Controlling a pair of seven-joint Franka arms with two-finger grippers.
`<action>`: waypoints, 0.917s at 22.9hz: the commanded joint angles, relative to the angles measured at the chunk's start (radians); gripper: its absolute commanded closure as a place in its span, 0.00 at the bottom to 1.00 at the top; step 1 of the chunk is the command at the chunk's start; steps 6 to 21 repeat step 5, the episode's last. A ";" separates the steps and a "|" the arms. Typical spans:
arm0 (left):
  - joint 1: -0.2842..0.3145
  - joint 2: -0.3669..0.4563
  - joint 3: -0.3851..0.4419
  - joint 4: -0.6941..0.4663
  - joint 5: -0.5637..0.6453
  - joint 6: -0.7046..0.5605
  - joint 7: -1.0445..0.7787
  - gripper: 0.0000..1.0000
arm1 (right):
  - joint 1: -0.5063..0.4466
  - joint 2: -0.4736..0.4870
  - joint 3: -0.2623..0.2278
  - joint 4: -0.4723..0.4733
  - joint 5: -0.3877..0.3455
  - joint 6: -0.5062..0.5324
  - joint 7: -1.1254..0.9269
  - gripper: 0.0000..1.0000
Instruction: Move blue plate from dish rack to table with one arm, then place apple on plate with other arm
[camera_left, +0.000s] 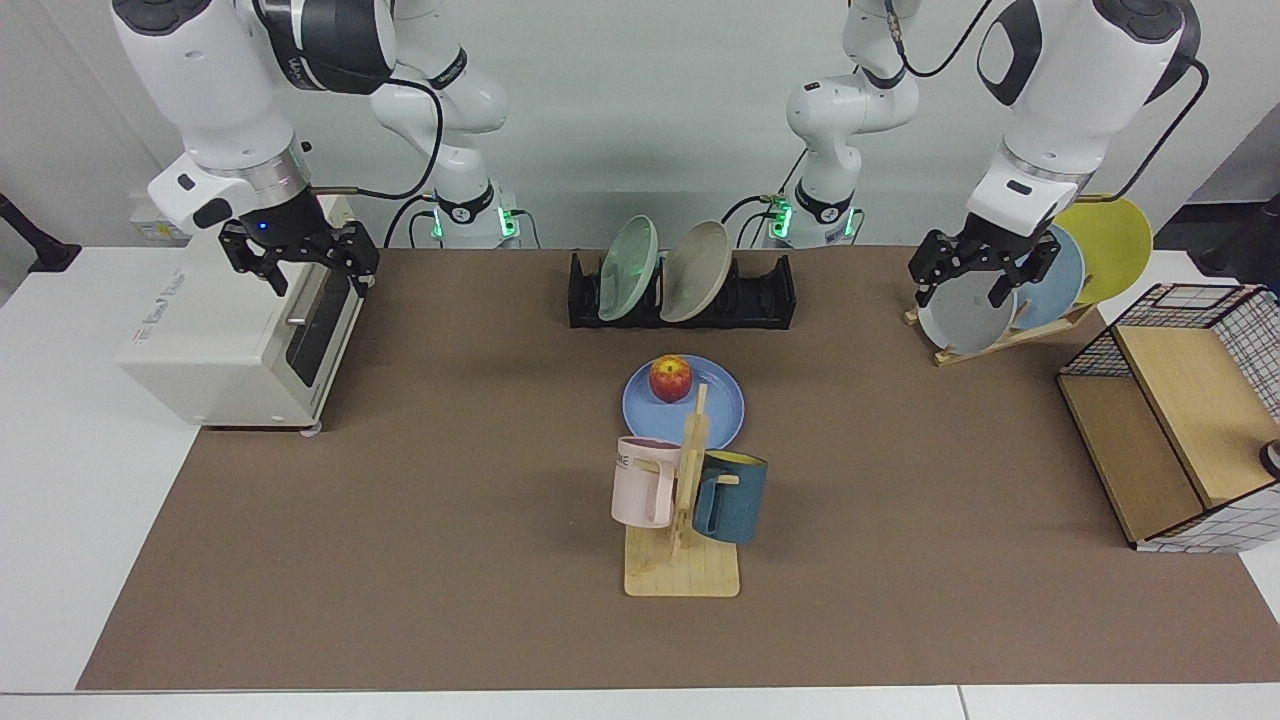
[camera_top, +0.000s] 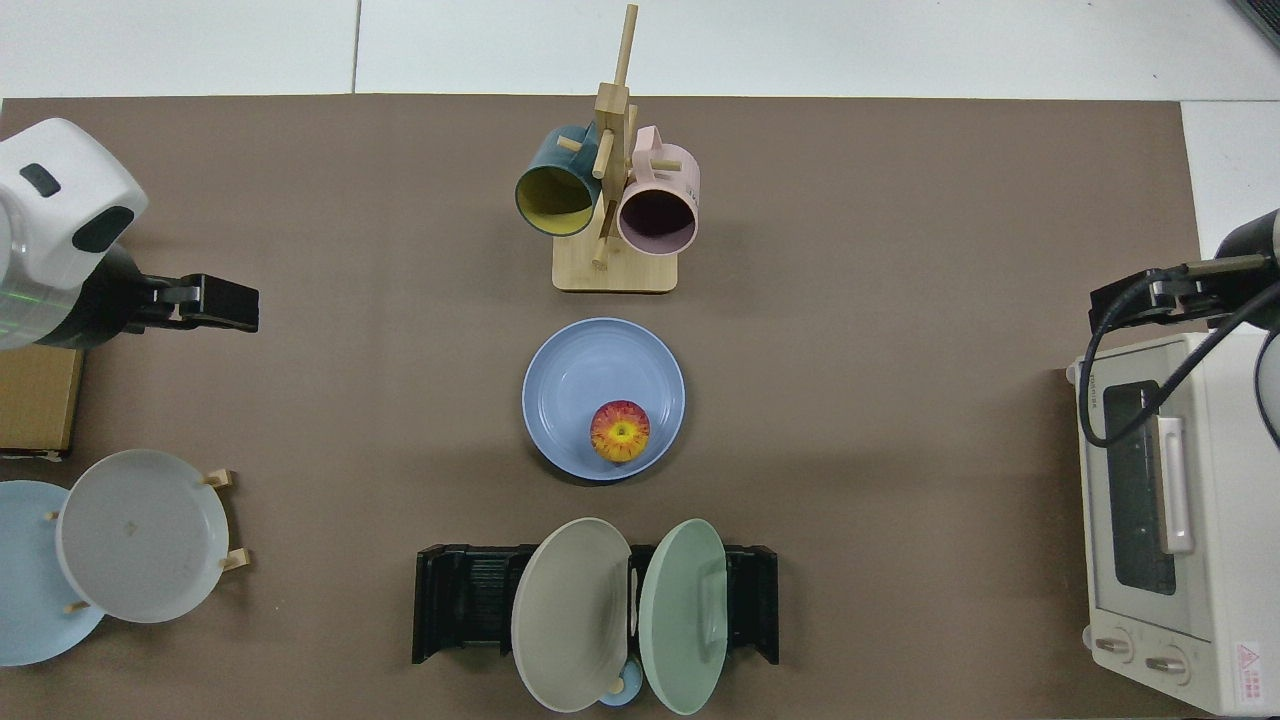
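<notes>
Brown matting covers most of the white worktop (camera_left: 90, 480), and near its middle the blue plate (camera_left: 712, 410) lies flat with the apple (camera_left: 671, 379) resting inside it, toward the side nearest the dish rack (camera_left: 770, 295). The rack, at the middle of the worktop's edge nearest the robots, carries only a grey plate (camera_left: 697, 256) and a green plate (camera_left: 628, 254). Judged from this layout, both parts of the task look done, so the step in hand is clearing away. The left gripper (camera_left: 978, 282) hangs with fingers spread and empty over the matting beside the wooden plate stand (camera_left: 1005, 340) near one end of the worktop; the right gripper (camera_left: 300, 262) hangs likewise open and empty above the toaster oven (camera_left: 230, 340) at the opposite end. To finish well, each arm should probably rise straight up before swinging aside, since the stand's leaning plates and the oven's handle sit close by. Nothing should pass over the mug tree (camera_left: 690, 470) just beside the plate, as a knock there could roll the apple
</notes>
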 joint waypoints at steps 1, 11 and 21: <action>-0.107 -0.011 0.098 0.005 0.006 -0.012 0.027 0.00 | -0.009 -0.019 0.006 -0.027 -0.017 0.025 -0.028 0.00; -0.133 -0.030 0.126 -0.006 0.004 -0.025 0.061 0.00 | -0.008 -0.017 0.006 -0.027 -0.017 0.025 -0.028 0.00; -0.133 -0.030 0.126 -0.006 0.004 -0.025 0.061 0.00 | -0.008 -0.017 0.006 -0.027 -0.017 0.025 -0.028 0.00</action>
